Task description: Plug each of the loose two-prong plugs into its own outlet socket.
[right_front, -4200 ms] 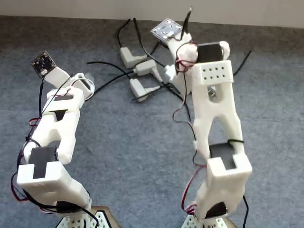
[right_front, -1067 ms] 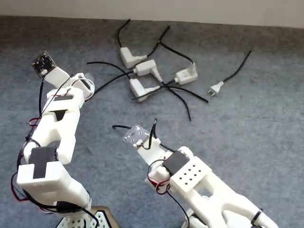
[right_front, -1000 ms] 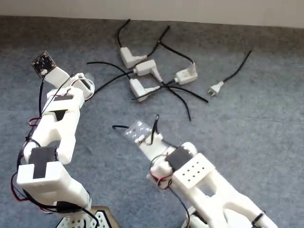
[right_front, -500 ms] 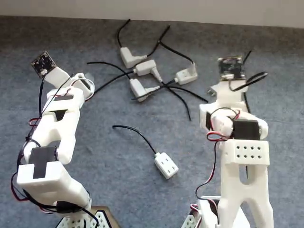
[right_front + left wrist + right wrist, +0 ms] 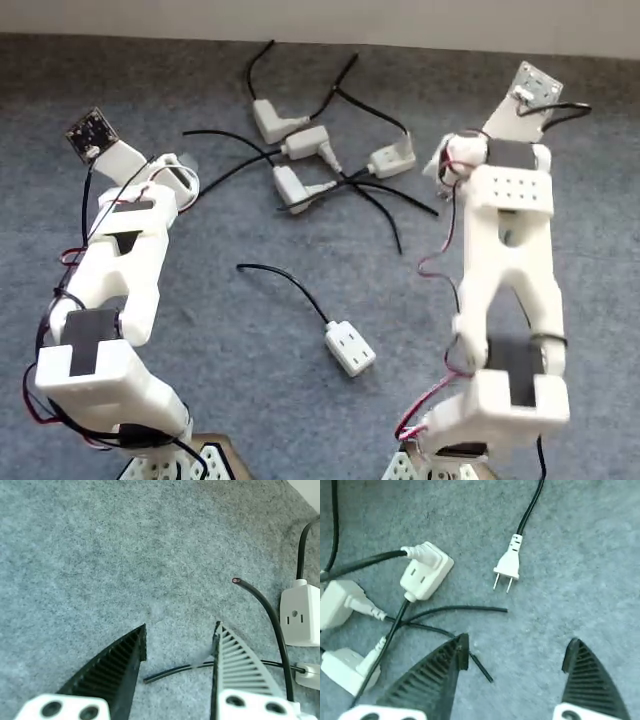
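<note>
grey carpet point(image 5: 235, 365) bears an outlet socket point(image 5: 350, 350), pale wall point(image 5: 300, 14) behind.

No legible text or markings.

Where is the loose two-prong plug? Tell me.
In the right wrist view, the two-prong plug lies on the grey carpet just ahead of the open right gripper, close beside a white outlet socket but not touching it.

Loose plug point(image 5: 507, 570) near socket point(image 5: 421, 578), apparently apart.
</note>
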You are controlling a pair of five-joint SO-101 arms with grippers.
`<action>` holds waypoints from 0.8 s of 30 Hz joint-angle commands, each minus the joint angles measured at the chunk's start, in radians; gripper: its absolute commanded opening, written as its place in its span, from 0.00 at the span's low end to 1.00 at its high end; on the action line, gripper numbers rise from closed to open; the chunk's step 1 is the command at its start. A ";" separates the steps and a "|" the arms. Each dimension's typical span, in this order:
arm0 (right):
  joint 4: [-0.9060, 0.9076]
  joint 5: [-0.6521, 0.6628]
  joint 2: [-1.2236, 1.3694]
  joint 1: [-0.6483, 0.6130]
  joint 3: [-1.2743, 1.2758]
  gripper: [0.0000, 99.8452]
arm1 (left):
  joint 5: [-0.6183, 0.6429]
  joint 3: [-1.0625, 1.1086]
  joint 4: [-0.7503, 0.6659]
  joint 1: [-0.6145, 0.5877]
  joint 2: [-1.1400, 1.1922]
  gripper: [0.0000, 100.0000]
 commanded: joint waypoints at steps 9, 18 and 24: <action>0.119 -0.153 0.598 0.022 -0.811 0.30 | 0.003 -0.039 -0.023 0.001 -0.013 0.22; 0.137 -0.152 0.970 0.090 -1.267 0.30 | 0.003 -0.041 -0.023 0.002 -0.013 0.22; 0.101 -0.153 1.095 0.085 -1.317 0.30 | 0.003 -0.041 -0.023 0.002 -0.013 0.22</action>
